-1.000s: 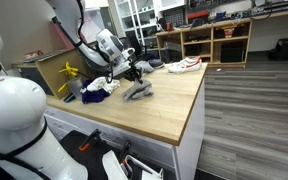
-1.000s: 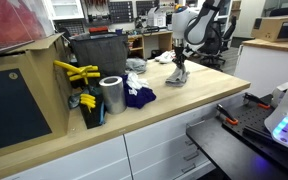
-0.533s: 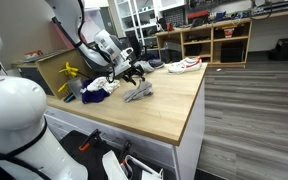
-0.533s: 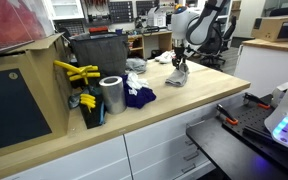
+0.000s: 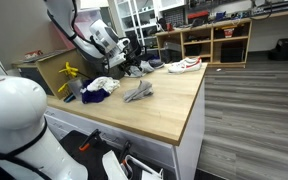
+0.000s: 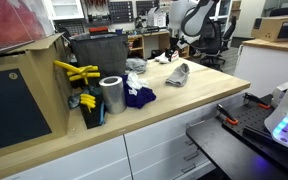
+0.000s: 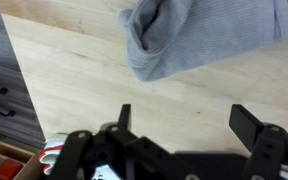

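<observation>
Gripper [image 7: 184, 112] hangs with its fingers wide apart, holding nothing. Grey cloth [image 7: 199, 35] lies on the table [image 7: 64, 80] just below it. Coming down crooked, it could push the cloth away.

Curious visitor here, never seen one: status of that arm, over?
Gripper open, empty, hovering. Grey cloth lies free on wooden table. Nothing between them.

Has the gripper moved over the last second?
Yes. In an exterior view the gripper has risen off the grey cloth, which lies on the wooden table, and its jaws now stand open.
</observation>
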{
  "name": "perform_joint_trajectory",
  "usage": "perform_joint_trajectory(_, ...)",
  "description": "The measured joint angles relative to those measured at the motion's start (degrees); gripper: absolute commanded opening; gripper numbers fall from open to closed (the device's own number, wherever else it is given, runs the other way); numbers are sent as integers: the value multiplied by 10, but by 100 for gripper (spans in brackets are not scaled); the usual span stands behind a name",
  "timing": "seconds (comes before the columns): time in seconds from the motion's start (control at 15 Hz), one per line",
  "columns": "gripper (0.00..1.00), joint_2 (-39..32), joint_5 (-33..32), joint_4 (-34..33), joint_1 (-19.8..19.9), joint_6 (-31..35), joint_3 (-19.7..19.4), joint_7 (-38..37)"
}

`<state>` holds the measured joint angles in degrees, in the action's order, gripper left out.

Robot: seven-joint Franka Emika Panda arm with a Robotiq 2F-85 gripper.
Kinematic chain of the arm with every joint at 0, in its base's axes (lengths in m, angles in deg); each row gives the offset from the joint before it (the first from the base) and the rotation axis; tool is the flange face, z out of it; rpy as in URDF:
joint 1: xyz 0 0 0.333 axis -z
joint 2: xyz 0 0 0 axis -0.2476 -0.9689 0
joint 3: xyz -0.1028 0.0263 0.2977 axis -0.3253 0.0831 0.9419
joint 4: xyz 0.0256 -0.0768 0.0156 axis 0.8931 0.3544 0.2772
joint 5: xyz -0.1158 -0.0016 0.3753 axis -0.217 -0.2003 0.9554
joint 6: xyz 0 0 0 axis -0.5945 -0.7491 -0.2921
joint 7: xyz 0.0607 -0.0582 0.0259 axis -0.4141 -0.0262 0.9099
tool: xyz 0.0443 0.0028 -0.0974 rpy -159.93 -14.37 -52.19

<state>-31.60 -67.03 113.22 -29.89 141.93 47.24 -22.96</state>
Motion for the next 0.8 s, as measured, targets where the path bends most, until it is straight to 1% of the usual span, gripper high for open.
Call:
perform_joint_trajectory(0.2, 100, -7, 87, -13, 0, 0, 23, -11)
perform_joint_trajectory(0.27, 100, -14, 108, -18, 0, -2, 28, -27)
perform_joint_trajectory(0.33, 75, -23, 118, -25, 0, -5, 29, -49)
perform_joint_trajectory(0.4, 72, -34, 119, -31, -1, -9, 27, -78)
perform_joint_trajectory(0.47, 66, -45, 113, -38, -3, -14, 21, -110)
perform_joint_trajectory(0.6, 49, -65, 85, -48, -13, -20, -3, -182)
perform_joint_trajectory(0.8, 27, -83, 36, -58, -28, -35, -36, -280)
